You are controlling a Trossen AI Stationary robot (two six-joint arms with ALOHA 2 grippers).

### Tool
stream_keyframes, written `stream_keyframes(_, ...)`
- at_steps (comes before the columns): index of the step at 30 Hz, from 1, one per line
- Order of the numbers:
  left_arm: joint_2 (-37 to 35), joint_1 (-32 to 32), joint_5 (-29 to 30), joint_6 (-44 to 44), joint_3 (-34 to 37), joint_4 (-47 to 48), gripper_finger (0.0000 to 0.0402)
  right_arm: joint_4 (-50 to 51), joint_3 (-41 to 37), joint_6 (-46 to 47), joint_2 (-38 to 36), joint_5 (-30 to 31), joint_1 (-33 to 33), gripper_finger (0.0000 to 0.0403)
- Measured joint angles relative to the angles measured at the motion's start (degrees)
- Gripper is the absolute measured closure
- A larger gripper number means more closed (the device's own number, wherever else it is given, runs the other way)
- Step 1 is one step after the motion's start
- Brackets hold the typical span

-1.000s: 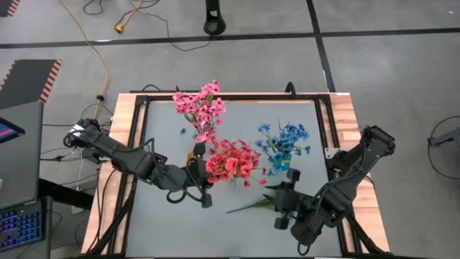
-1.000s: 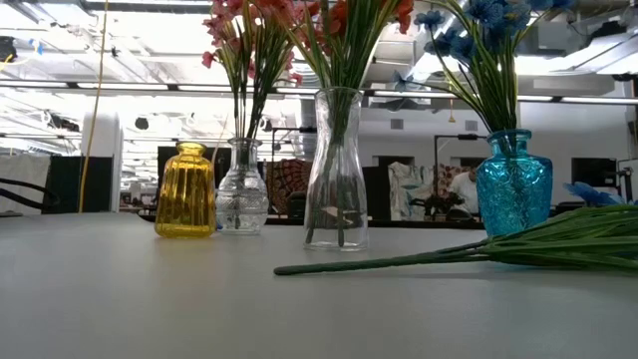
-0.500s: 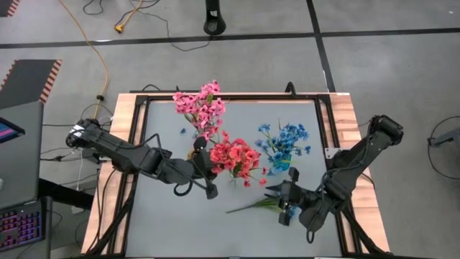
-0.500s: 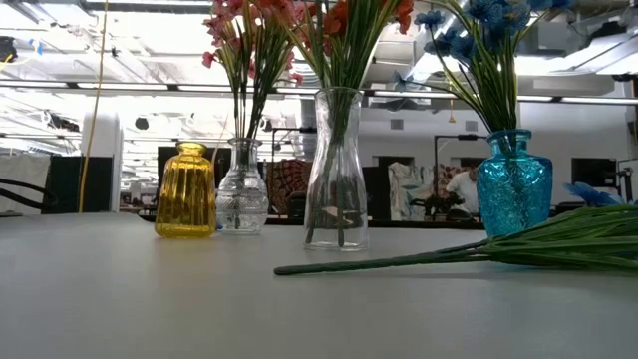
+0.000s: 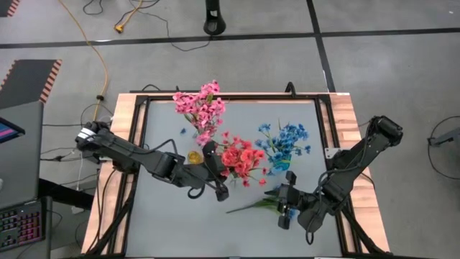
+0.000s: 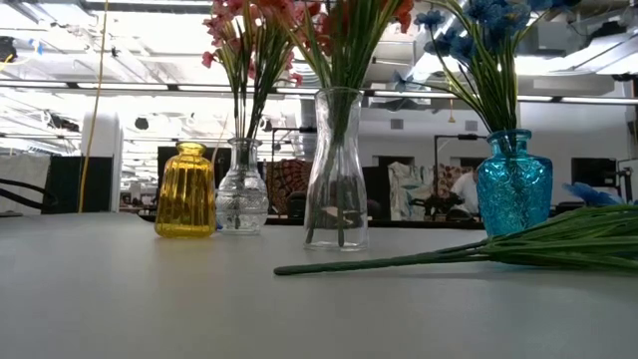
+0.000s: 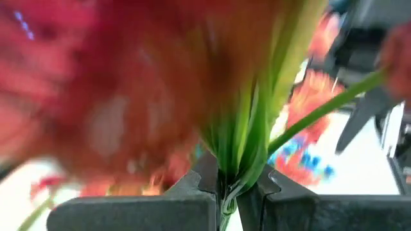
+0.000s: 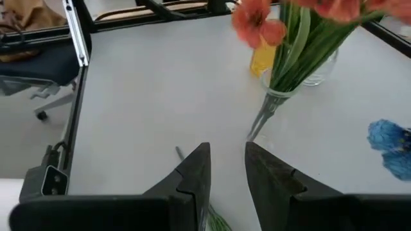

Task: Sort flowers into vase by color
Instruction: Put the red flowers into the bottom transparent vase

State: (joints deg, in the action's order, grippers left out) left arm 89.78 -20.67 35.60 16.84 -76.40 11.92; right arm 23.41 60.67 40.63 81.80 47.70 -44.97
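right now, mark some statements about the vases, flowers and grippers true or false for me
1. The left gripper is shut on the coral-red flowers. True.
2. The yellow vase holds blue flowers. False: in the low view nothing stands in it; the blue flowers are in the blue vase.
3. A loose green stem lies flat on the table. True.
4. The right gripper is clamped on the pink flowers. False: its jaws stand apart with nothing between them, by the loose stem.
5. The pink flowers stand in a clear vase. True.
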Motion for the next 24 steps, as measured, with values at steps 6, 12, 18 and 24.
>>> stream_keyframes(6,0.35,0.34,-1.85,5.48,0.12,4.61,0.0392,-0.72,0.0,-0.03,-0.02,-0.16,0.0,0.028)
stream_keyframes(12,0.39,0.31,-2.33,6.53,0.11,5.6,0.0387,-1.65,0.0,-0.09,-0.02,-0.24,0.11,0.028)
stream_keyframes(18,0.39,0.31,-3.54,3.62,0.11,5.82,0.0333,-1.75,0.0,-0.09,-0.02,-0.4,0.44,0.028)
stream_keyframes(24,0.18,0.31,-7.38,-0.44,0.11,6.12,0.0269,-1.74,0.0,-0.09,-0.02,-0.48,0.44,0.028)
